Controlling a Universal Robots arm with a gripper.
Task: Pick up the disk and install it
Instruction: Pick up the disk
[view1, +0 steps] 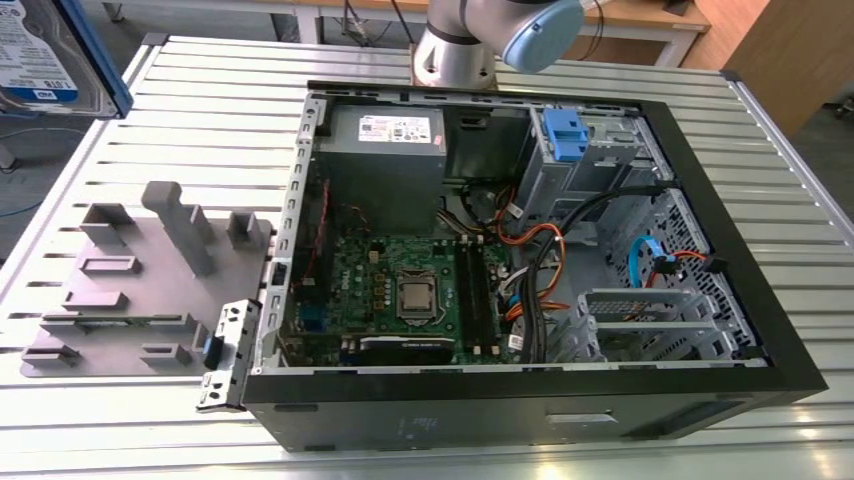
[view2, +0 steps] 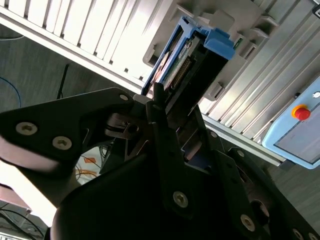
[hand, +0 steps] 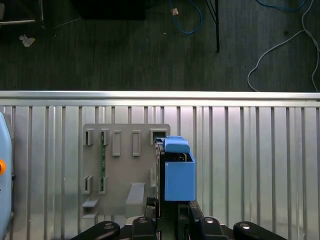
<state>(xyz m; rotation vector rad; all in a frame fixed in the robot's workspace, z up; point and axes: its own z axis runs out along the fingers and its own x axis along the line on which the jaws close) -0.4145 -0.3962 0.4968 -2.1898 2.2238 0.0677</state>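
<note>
My gripper (view2: 162, 102) is matt black, plastic-looking, and dotted with bright metal screw heads. The disk (view2: 192, 60) clamped in it has smooth blue plastic rails over dull silver metal. Its paper label (view1: 40, 55) looks glossy in the exterior view. The table (view1: 200, 110) is ribbed metal with a satin sheen. The holder plate (view1: 127, 300) on it is matt grey plastic. The computer case (view1: 534, 420) has a matt black shell around bare grey sheet metal. The floor (hand: 125, 45) looks like rough dark carpet.
</note>
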